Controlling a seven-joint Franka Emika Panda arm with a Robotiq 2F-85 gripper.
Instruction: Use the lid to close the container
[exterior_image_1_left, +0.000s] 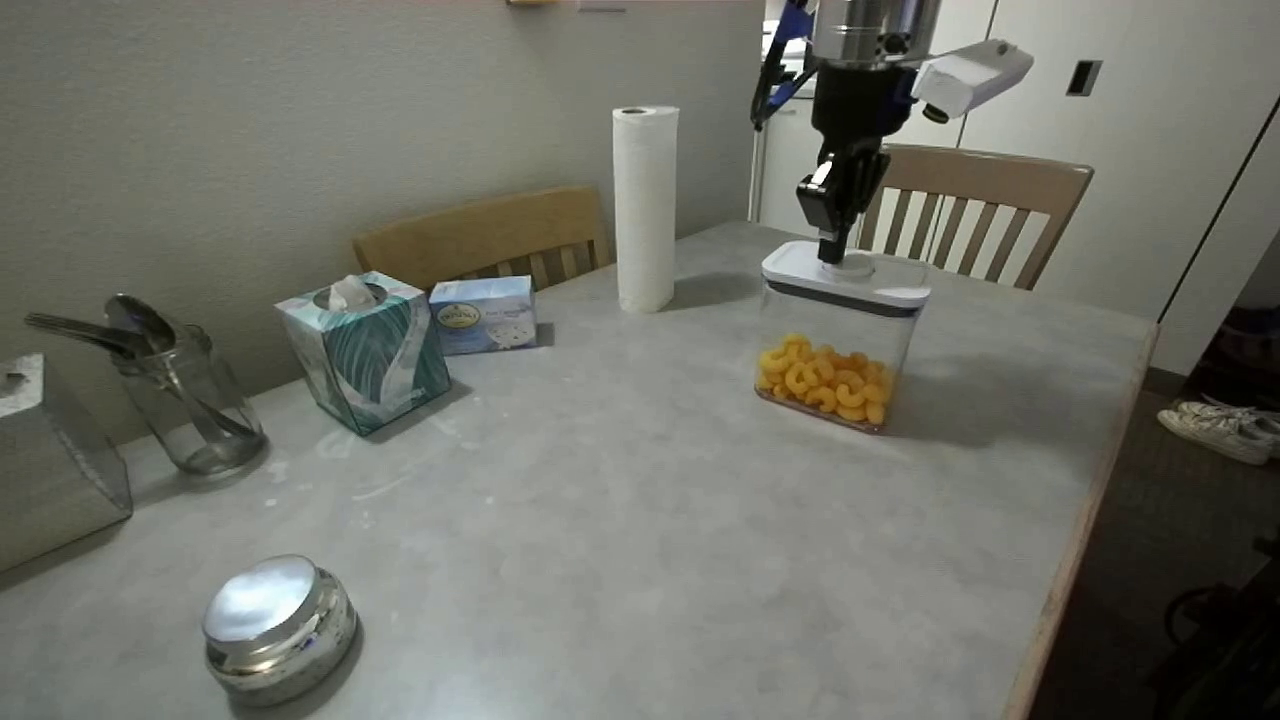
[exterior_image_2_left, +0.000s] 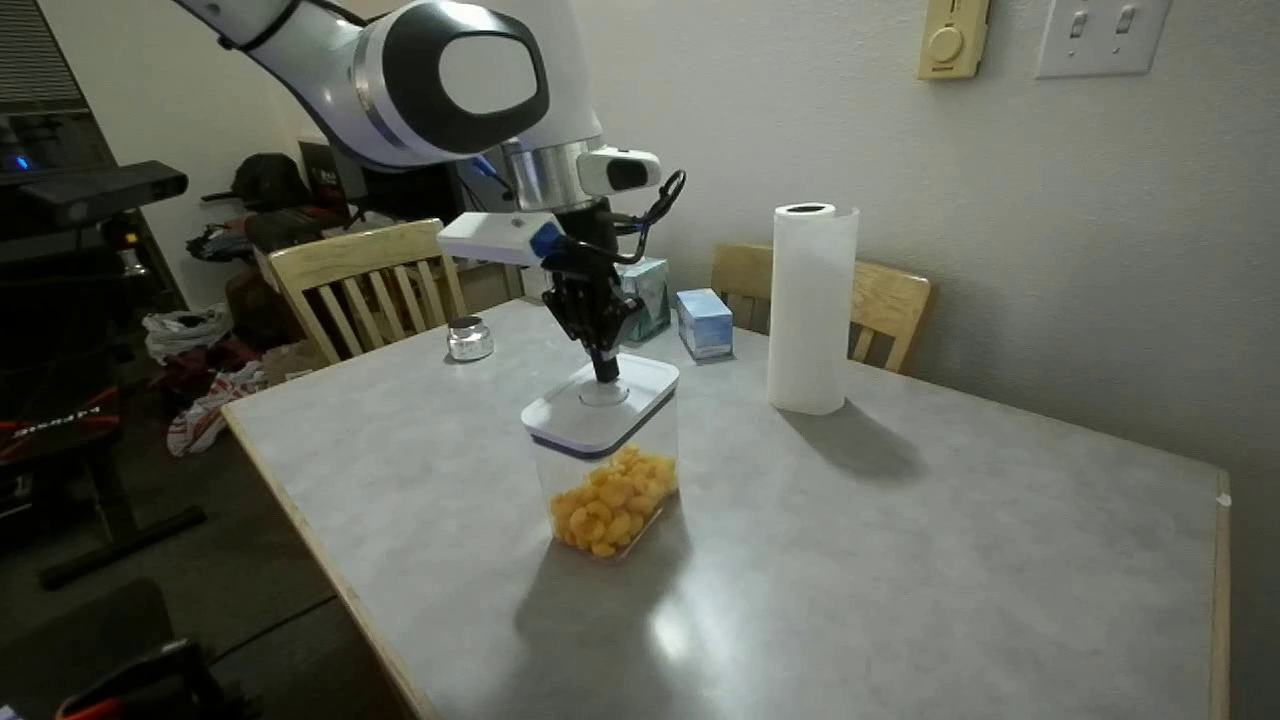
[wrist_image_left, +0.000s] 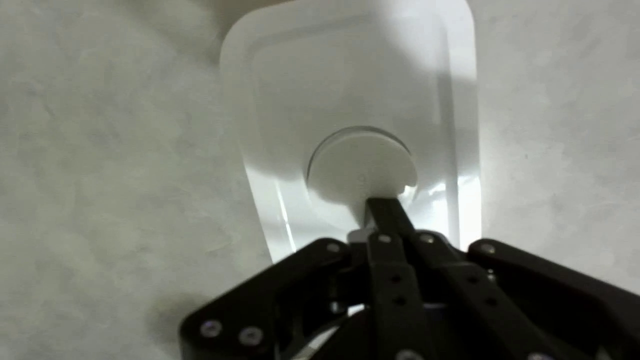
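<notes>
The white rounded-rectangle lid (exterior_image_1_left: 800, 266) lies on top of the clear container (exterior_image_1_left: 842, 332), with its dark seal strip showing below its edge. A clear edge seems to show beside its far corner; I cannot tell if it sits evenly all round. The lid also shows in an exterior view (exterior_image_2_left: 575, 418) and in the wrist view (wrist_image_left: 345, 80). Orange-yellow pieces (exterior_image_1_left: 825, 380) fill the container's lower part. My gripper (exterior_image_1_left: 832, 255) is shut and points straight down. Its fingertips (wrist_image_left: 385, 204) touch or nearly touch the round centre button (wrist_image_left: 362, 170) of the lid, with nothing held between them.
A paper-towel roll (exterior_image_1_left: 645, 210) stands upright near the container. A teal tissue box (exterior_image_1_left: 370, 355), a blue box (exterior_image_1_left: 487, 315), a glass jar with utensils (exterior_image_1_left: 205, 410) and a silver metal jar (exterior_image_1_left: 280, 630) stand elsewhere on the grey table (exterior_image_1_left: 600, 520). Wooden chairs border it.
</notes>
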